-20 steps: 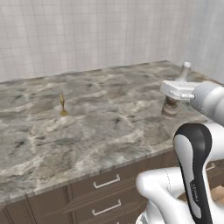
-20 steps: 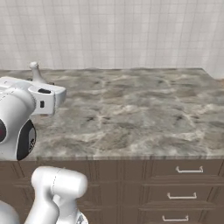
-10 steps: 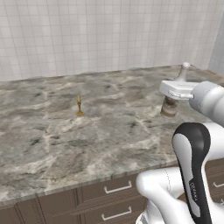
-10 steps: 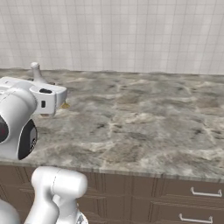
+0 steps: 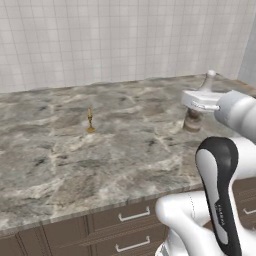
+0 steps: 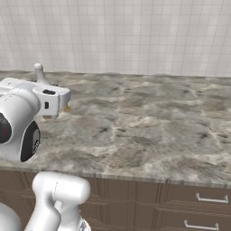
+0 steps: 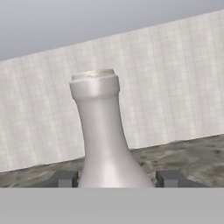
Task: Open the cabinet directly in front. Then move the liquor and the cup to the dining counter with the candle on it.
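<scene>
Your base has been turning left in front of the dining counter (image 5: 125, 165): over the last second the candle (image 5: 90, 120) has slid rightward across the left base view, while the arm and its load have kept their place in the frame. So it is the camera that moved, not the things, and the gripper (image 7: 118, 178) is now nearer the candle than it was.

The gripper is clamped on the liquor (image 7: 105, 140). In the hand view the 2 dark fingertips (image 7: 64, 179) sit tight against either side of the bottle, just below its pale neck, and the neck stands straight up between them. In the left base view the brownish body (image 5: 192, 121) hangs under the hand, just above the stone; I cannot tell whether it touches. My reading is that you are in the carry stage for the 1st of 2 items, with the set-down not yet made.

The candle stands on the counter well off to the gripper's left, upright and alone. The stone below and beside the gripper is bare marbling, and beyond it is the tiled wall (image 6: 135, 36). Drawer fronts (image 5: 130, 225) run under the counter edge, below the hand. Nothing stands between the gripper and the surface beneath it, so I judge a lowering here would meet no obstacle, and the candle is far enough away not to be knocked.
</scene>
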{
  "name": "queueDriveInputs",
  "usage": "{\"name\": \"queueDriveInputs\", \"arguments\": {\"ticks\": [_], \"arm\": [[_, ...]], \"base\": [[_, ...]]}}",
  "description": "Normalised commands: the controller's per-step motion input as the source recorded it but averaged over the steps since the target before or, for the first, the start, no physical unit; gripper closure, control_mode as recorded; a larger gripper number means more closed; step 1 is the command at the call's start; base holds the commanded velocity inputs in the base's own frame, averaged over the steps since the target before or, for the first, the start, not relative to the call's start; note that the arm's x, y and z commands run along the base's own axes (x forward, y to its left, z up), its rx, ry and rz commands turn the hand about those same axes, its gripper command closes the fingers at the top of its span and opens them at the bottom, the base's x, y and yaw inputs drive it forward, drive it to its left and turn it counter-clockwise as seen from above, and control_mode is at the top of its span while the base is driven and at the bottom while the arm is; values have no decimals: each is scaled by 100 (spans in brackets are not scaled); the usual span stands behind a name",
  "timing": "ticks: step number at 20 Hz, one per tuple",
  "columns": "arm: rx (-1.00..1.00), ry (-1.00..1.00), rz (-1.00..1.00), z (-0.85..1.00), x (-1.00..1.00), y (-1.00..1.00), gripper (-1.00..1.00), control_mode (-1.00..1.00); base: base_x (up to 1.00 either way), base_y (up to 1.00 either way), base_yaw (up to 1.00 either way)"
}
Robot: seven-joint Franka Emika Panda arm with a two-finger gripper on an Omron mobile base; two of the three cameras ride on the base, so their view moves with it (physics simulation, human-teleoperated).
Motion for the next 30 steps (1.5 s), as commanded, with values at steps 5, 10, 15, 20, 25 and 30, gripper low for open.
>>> {"name": "queueDriveInputs", "arguments": {"ticks": [5, 10, 15, 20, 25, 30], "arm": [[2, 26, 4, -18, 53, 0, 100, -100], [0, 42, 7, -45, 52, 1, 100, -100], [-3, 46, 9, -60, 19, 1, 100, -100], [-6, 31, 8, -40, 4, 9, 100, -100], [-6, 12, 5, -32, 12, 12, 100, -100], [-8, 3, 1, -44, 57, 23, 100, -100]], "base": [[0, 0, 0], [0, 0, 0], [0, 0, 0], [0, 0, 0], [0, 0, 0], [0, 0, 0]]}}
